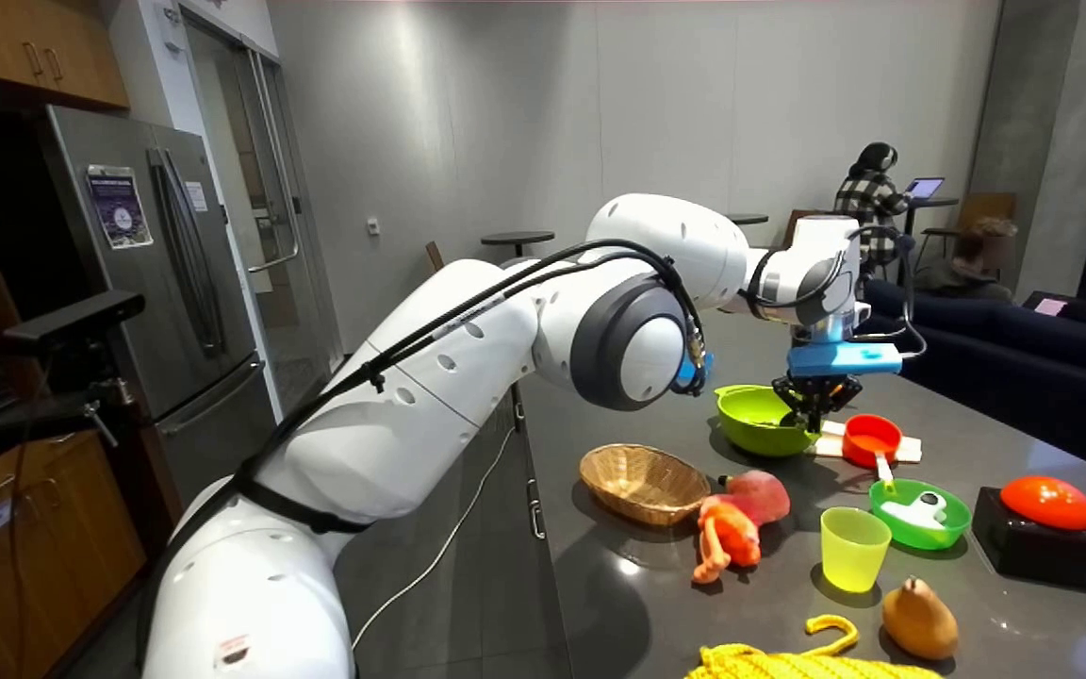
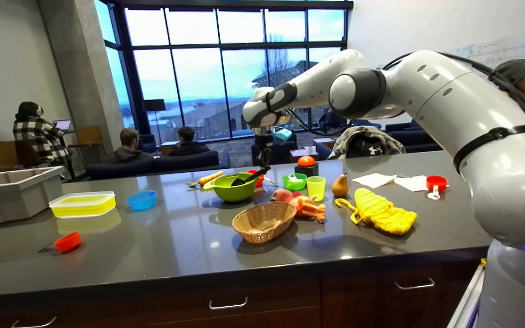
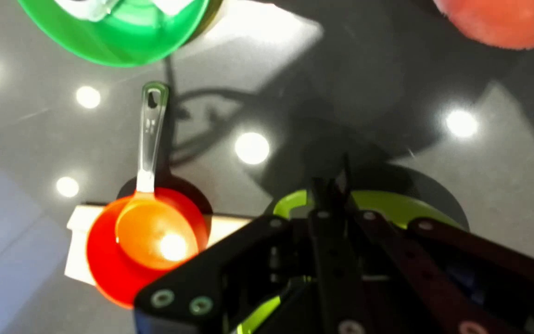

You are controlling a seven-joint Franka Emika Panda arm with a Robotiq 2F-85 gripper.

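The black utensil (image 2: 249, 177) slants into the green bowl (image 2: 233, 193), the gripper (image 2: 265, 167) clenched on its slim upper end; it looks light and stiff, best held right there. In an exterior view, a carrot (image 2: 211, 178) lies beyond, left; a basket (image 2: 262, 234) nearer, right.

Huge gridded windows (image 2: 219, 45) behind the pincer (image 2: 265, 168) in an exterior view, cloudy blue sky (image 2: 194, 91) outside, and a navy sofa (image 2: 157, 165) sits back there too. Glossy grey worktop (image 2: 171, 246) below the pincer, bouncing light spots (image 3: 252, 148). Also in an exterior view: plain grey wall (image 1: 505, 123) behind it, steel fridge (image 1: 119, 302) way off to its left.
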